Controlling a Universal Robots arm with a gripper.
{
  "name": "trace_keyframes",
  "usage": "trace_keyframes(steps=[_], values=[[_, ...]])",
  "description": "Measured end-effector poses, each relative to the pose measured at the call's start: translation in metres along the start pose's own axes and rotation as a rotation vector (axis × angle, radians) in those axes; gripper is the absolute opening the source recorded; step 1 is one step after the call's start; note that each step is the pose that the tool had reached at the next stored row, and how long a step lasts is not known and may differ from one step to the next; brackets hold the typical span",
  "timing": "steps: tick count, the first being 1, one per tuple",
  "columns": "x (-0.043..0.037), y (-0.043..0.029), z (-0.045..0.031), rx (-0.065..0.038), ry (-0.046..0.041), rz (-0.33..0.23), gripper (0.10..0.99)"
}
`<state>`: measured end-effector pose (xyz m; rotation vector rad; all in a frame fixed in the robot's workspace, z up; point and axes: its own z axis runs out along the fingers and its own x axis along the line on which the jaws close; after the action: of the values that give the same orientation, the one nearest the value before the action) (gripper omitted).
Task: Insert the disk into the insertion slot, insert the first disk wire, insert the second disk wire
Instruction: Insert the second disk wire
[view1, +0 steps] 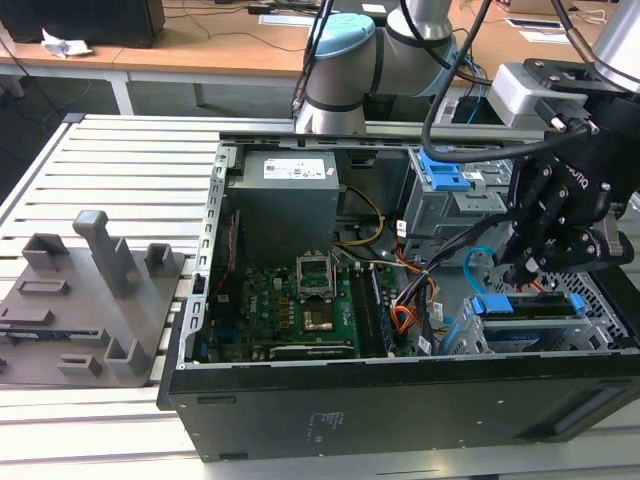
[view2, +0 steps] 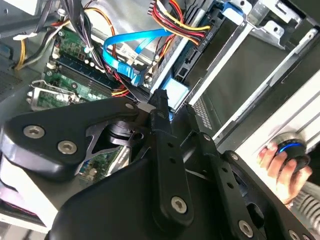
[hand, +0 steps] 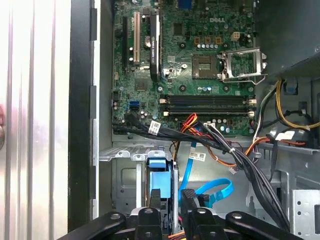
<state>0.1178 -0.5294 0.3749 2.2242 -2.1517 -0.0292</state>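
My black gripper (view1: 522, 268) hangs over the back end of the disk (view1: 530, 308), which lies with its blue rails in the low grey insertion slot (view1: 600, 300) at the exterior view's right. In the first wrist view the disk's blue tab (hand: 161, 182) sits just beyond the gripper (hand: 173, 215). The second disk wire (hand: 215, 192), a light-blue loop, ends in a dark plug (hand: 186, 196) close by the gripper's tip. Red and orange strands of the first disk wire (hand: 173, 234) show right under the gripper. In the second wrist view the blue cable (view2: 130, 45) runs toward the gripper (view2: 176, 102).
The open computer case (view1: 400, 400) holds the motherboard (view1: 290, 310), a grey power supply (view1: 285, 205) and a taller grey box with a blue latch (view1: 445, 180). Black cable bundles (hand: 250, 170) cross beside the slot. A grey fixture (view1: 90, 300) lies outside. A person's hand (view2: 280, 162) rests on a device.
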Motion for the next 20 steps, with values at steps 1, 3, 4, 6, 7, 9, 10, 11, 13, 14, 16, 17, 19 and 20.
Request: trace_keyframes(steps=[1, 3, 4, 6, 7, 9, 10, 11, 13, 14, 16, 17, 19, 20], values=[[0.0000, 0.0000, 0.0000, 0.001, 0.0018, -0.040, 0.302], [0.0000, 0.0000, 0.0000, 0.002, 0.0042, -0.090, 0.302], [0.0000, 0.0000, 0.0000, 0.002, 0.0054, -0.116, 0.302], [0.0000, 0.0000, 0.0000, 0.003, 0.0069, -0.148, 0.302], [0.0000, 0.0000, 0.0000, 0.003, 0.0069, -0.148, 0.302], [0.0000, 0.0001, -0.0009, 0.003, 0.0071, -0.148, 0.302], [0.0001, 0.0002, -0.0047, 0.003, 0.0069, -0.148, 0.302], [0.0001, 0.0004, -0.0084, 0.003, 0.0070, -0.148, 0.302], [0.0001, 0.0006, -0.0123, 0.003, 0.0069, -0.148, 0.302], [0.0001, 0.0006, -0.0122, 0.003, 0.0068, -0.148, 0.302], [-0.0003, 0.0006, -0.0124, 0.003, 0.0072, -0.148, 0.302], [-0.0033, 0.0005, -0.0125, 0.003, 0.0072, -0.148, 0.302], [-0.0089, 0.0002, -0.0126, 0.003, 0.0072, -0.148, 0.302], [-0.0148, 0.0001, -0.0126, 0.003, 0.0070, -0.148, 0.302]])
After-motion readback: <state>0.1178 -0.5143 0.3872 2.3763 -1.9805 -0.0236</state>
